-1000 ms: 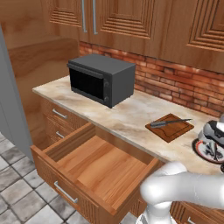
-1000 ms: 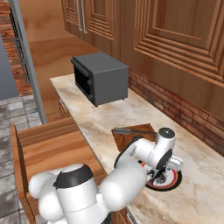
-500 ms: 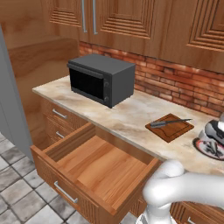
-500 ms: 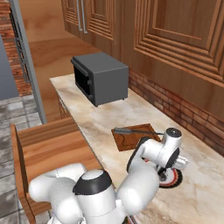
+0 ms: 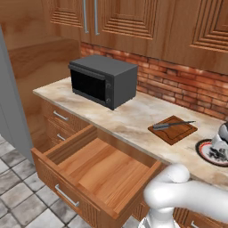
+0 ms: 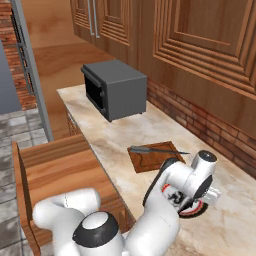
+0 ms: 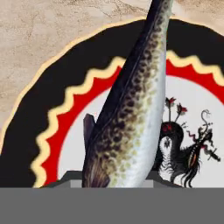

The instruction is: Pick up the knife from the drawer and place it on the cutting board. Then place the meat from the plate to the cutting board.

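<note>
Gripper (image 7: 114, 180): low over the plate (image 7: 48, 87), pointing down at it, jaws drawn narrow. Fingertips (image 7: 70, 178) pressed against both sides of the meat (image 7: 131, 109), one on each flank, so closed on it. Meat: a speckled grey-brown fish, pale along the belly, lying on the plate, not lifted clear as far as can be told. Runs lengthwise away from the hand camera, near end between the fingertips, far end reaching past the dark rim and out over the counter (image 5: 129, 118). Covers part of the red wavy ring and the white centre, just beside a small dark drawing on the white.

From the base cameras: plate at the right end of the marble counter, white hand directly above it. Near it, to the left, the cutting board (image 5: 174, 132), apart from the plate. On the board, the knife (image 5: 171, 125), laid along the far edge, handle to the left, blade tip poking out past the right corner. Further left on the counter, well apart from the board, a dark microwave (image 5: 103, 80), door closed, backed by the brick wall (image 5: 178, 82).

Below the counter edge, the drawer (image 5: 102, 171), pulled wide open, wooden floor bare, silver bar handle on its front.
</note>
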You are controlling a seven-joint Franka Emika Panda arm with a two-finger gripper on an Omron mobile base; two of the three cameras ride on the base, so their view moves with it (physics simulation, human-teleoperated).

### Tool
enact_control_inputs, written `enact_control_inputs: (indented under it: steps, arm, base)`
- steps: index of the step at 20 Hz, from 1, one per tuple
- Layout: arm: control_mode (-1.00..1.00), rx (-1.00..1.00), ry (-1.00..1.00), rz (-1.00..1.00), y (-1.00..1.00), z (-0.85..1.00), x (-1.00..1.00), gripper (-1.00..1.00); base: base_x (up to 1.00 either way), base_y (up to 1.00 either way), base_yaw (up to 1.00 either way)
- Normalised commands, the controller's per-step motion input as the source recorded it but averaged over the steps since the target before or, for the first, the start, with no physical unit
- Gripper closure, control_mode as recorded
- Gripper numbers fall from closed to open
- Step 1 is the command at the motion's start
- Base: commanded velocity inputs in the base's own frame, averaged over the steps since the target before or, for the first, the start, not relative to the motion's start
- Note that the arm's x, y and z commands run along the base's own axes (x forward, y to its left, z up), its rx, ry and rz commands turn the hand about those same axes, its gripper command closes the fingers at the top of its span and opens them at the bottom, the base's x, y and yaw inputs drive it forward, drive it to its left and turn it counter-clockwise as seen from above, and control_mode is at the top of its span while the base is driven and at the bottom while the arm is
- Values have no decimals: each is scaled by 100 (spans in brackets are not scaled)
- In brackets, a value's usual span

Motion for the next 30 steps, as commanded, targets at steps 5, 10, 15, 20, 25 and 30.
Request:
enact_control_inputs:
  steps: [5,10,15,20,25,30]
  arm:
    - [-100,0,-2,-3,13,7,-24,100]
    - [-100,0,0,-1,11,38,18,100]
    - [-100,0,6,0,5,43,40,100]
    - [-100,0,20,0,19,23,47,100]
    - [-100,0,11,0,22,21,42,100]
    - [-100,0,9,0,28,25,39,100]
  base:
    - [0,0,0]
    - [0,0,0]
    - [0,0,0]
    - [0,0,0]
    - [0,0,0]
    - [0,0,0]
